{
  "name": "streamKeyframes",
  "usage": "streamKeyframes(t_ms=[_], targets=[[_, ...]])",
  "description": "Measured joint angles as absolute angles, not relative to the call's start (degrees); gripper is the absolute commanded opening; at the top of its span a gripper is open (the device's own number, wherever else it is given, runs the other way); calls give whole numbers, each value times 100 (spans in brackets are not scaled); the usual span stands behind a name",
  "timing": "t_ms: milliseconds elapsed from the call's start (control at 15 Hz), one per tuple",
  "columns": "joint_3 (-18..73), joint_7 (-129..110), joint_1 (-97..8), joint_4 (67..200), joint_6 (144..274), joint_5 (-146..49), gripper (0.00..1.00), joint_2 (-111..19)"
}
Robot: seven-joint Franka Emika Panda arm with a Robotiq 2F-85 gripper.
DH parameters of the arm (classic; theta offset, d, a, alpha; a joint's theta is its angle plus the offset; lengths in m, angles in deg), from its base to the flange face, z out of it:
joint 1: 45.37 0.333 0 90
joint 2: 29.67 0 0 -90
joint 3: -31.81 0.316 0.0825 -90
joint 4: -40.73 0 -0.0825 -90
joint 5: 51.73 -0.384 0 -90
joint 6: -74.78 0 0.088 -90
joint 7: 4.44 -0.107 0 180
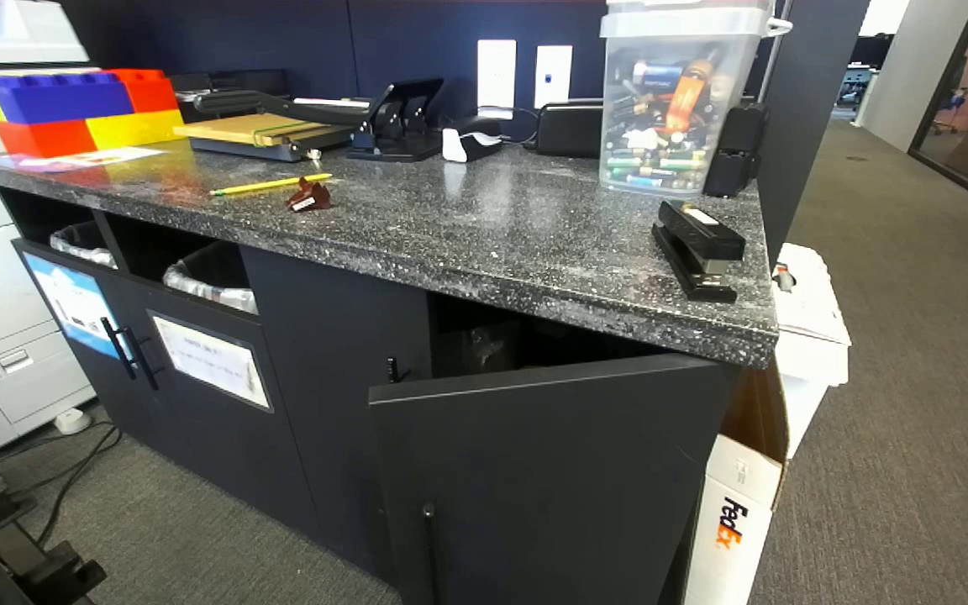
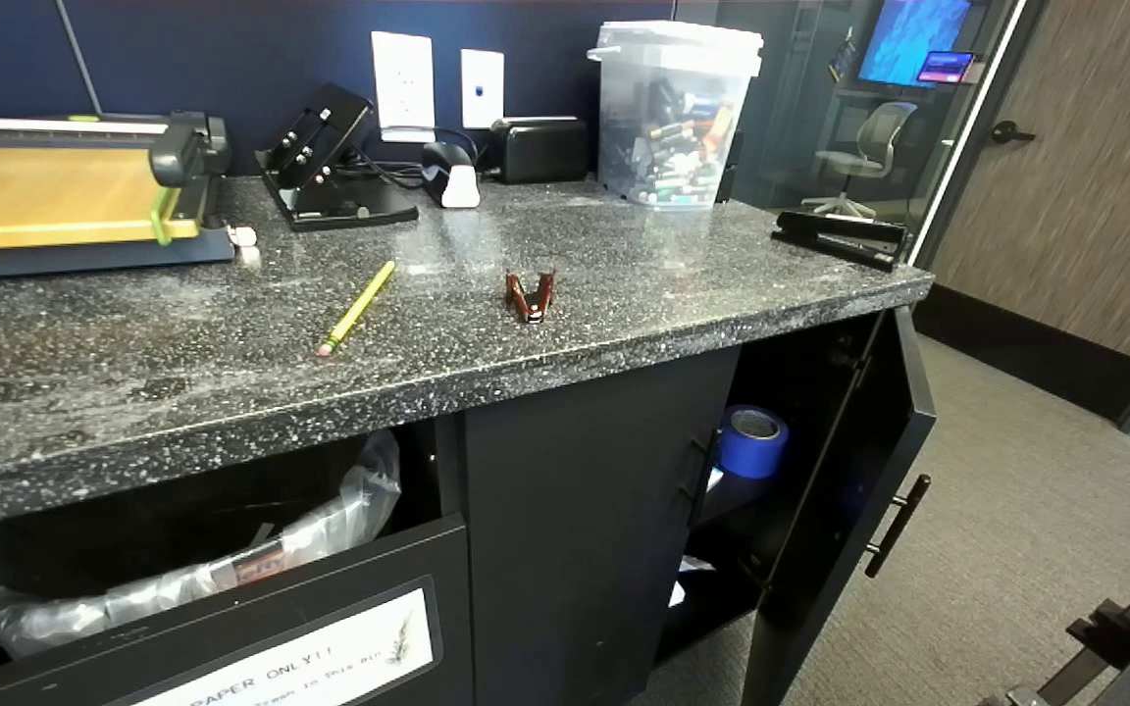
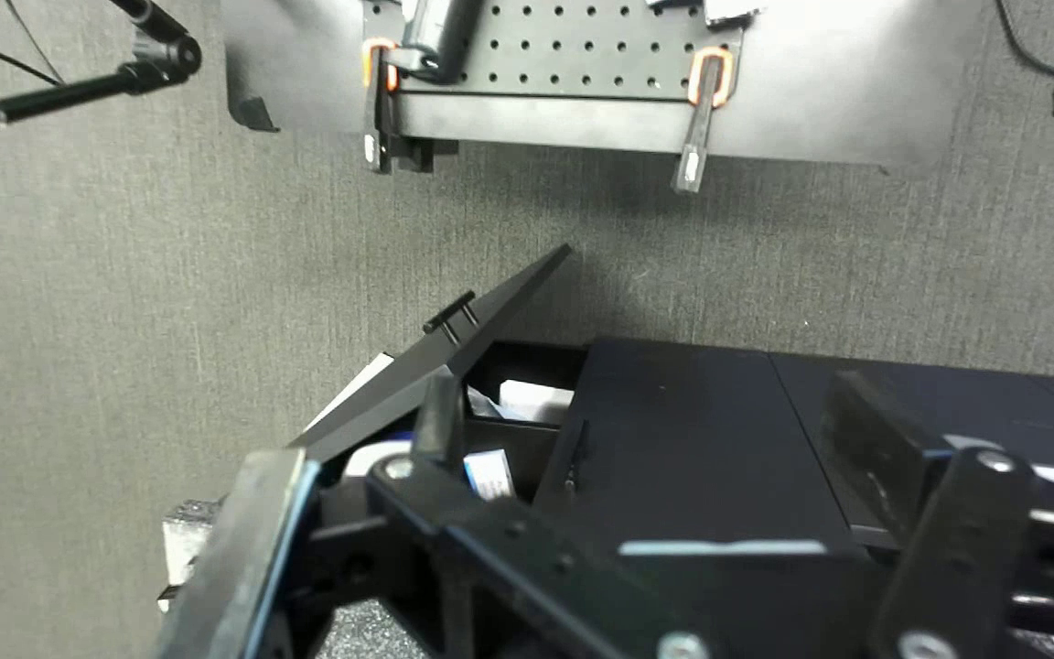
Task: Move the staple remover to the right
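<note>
Staple remover (image 2: 532,308) rests unheld near the front edge of the tabletop (image 2: 629,270), between pencil (image 2: 357,309) and stapler (image 2: 845,238) by the right front corner, probably because its shift right isn't done yet, while fingers (image 3: 243,549) stand wide apart, presumably to grip it.

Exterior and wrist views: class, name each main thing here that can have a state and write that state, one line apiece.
Staple remover, spread open on the counter
Stapler, standing base-down, ungrasped
Pencil, lying flat
Clear tub, lid on
Cabinet door nearest the stapler, swung open
Cabinet door beside it, shut
Blue tape roll, lying flat
End effector, open, holding nothing
</note>
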State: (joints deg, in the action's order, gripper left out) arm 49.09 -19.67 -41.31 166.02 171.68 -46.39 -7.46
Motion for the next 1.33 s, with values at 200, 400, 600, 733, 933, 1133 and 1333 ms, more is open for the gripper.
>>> streamKeyframes(t_ms=[200, 400, 600, 733, 933, 1133, 1333], targets=[[4916, -2205, -4220, 15880, 17526, -4639, 100, -1874], [4879, -2619, -4149, 15091, 17743, -4619, 100, -3017], [4747, -3186, -3872, 14267, 18005, -4615, 100, -4127], [4561, -3553, -3588, 13687, 18200, -4605, 100, -4855], [4212, -3956, -3194, 12788, 18531, -4603, 100, -5868], [3853, -4148, -2940, 11905, 18706, -4604, 100, -6779], [3578, -4274, -2814, 11052, 18738, -4609, 100, -7572]])
